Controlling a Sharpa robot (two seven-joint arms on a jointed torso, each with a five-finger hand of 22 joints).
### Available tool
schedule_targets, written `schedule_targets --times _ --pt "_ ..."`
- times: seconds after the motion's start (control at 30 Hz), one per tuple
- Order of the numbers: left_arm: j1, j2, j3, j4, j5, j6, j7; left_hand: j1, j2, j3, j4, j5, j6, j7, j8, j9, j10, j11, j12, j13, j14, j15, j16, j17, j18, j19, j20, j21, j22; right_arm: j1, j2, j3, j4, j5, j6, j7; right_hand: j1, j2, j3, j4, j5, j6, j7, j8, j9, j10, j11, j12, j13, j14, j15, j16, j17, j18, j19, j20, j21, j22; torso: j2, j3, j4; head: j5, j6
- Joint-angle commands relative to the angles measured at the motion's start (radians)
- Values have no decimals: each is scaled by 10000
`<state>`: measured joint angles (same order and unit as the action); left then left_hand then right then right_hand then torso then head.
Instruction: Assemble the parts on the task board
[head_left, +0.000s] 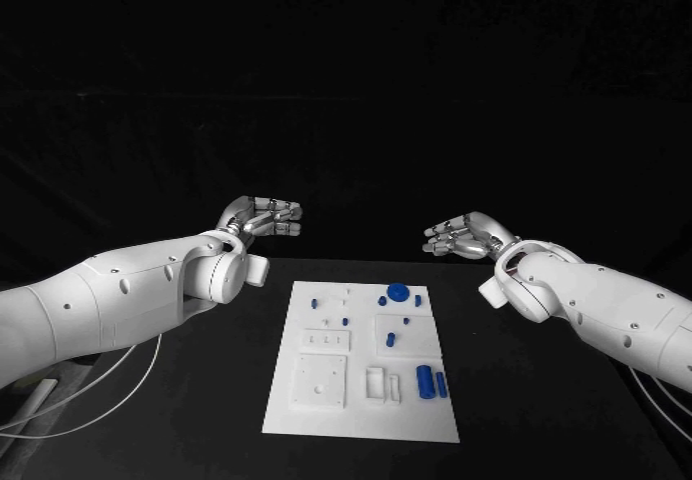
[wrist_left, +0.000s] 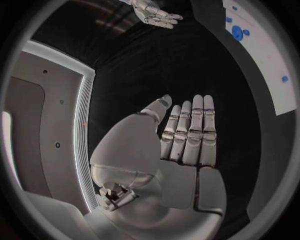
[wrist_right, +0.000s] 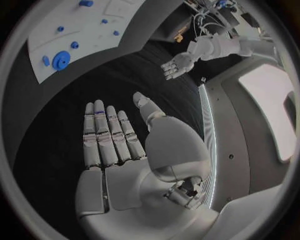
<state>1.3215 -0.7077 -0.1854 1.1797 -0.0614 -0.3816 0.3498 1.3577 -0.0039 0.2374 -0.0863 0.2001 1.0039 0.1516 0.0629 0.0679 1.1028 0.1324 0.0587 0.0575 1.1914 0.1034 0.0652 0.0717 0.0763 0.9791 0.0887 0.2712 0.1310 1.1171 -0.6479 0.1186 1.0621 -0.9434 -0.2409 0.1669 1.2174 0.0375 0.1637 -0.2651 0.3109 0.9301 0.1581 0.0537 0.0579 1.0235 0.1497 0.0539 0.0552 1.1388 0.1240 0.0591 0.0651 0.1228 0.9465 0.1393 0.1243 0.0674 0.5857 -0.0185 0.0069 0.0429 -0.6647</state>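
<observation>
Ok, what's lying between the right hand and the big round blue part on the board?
Nothing. In the head view, only bare black table separates the right hand from the round blue part on the task board.

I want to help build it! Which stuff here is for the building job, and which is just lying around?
For the job:
- white task board
- round blue part
- long blue part
- small blue part
- left hand, holding nothing
- right hand, holding nothing

Just lying around:
- white cables beside the left arm
- black table
</observation>
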Motion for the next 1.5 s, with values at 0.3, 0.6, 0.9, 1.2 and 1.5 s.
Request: schedule_targets --times 0.3,0.6,0.9,1.2,1.5 --pt "243 -751 6 1624 -456 464 -72 -205 -197 -88 -29 -114 -25 5 2 -10 -126 41 10 9 -60 60 7 6 -83 -182 19 232 83 160 210 147 439 -6134 435 -707 177 -633 434 -181 12 1483 -381 82 47 1188 -587 41 24 3742 -1266 2079 1540 741 4172 -861 1420 388 641 -119 332 -252 280" --pt "327 -1114 12 2551 -855 447 -46 -231 -187 -378 -58 -137 -72 13 3 -11 -174 55 9 10 -63 70 22 24 -42 -164 60 253 -20 175 290 222 778 -8618 321 -1476 253 -926 562 -179 -285 1695 -512 70 43 1052 -614 33 25 3589 -1314 5346 3154 1289 4667 -720 2942 1616 984 -221 589 -424 456" --pt "503 -1368 40 3155 -919 588 8 -323 -252 -762 -19 -184 -155 31 3 -11 -292 93 16 15 -90 104 20 30 -42 -132 104 186 -153 174 483 249 813 -10114 316 -2079 275 -1304 1014 -41 -745 1500 -615 77 44 586 -511 50 32 3247 -1225 7395 4235 275 5090 -1592 3677 2388 1315 -306 709 -541 692" --pt "588 -1495 125 3620 -930 830 85 -292 -118 -1047 -11 -204 -167 29 1 -12 -191 70 14 12 -141 118 15 13 -30 -77 136 59 -365 170 720 253 480 -10576 321 -2430 420 -1430 1208 133 -847 1446 -575 75 41 450 -502 42 27 3133 -1203 7916 4389 366 5187 -1554 3691 2748 1528 -378 797 -608 800" --pt "665 -1581 195 3940 -928 860 108 -313 -113 -1058 -5 -203 -157 26 2 -12 -166 65 9 10 -168 130 -6 -11 -42 -68 135 35 -415 162 964 253 145 -10814 342 -2473 450 -1452 1347 128 -915 1424 -590 75 41 393 -533 40 25 3112 -1204 8023 4367 364 5200 -1551 3655 2901 1706 -421 861 -681 867"
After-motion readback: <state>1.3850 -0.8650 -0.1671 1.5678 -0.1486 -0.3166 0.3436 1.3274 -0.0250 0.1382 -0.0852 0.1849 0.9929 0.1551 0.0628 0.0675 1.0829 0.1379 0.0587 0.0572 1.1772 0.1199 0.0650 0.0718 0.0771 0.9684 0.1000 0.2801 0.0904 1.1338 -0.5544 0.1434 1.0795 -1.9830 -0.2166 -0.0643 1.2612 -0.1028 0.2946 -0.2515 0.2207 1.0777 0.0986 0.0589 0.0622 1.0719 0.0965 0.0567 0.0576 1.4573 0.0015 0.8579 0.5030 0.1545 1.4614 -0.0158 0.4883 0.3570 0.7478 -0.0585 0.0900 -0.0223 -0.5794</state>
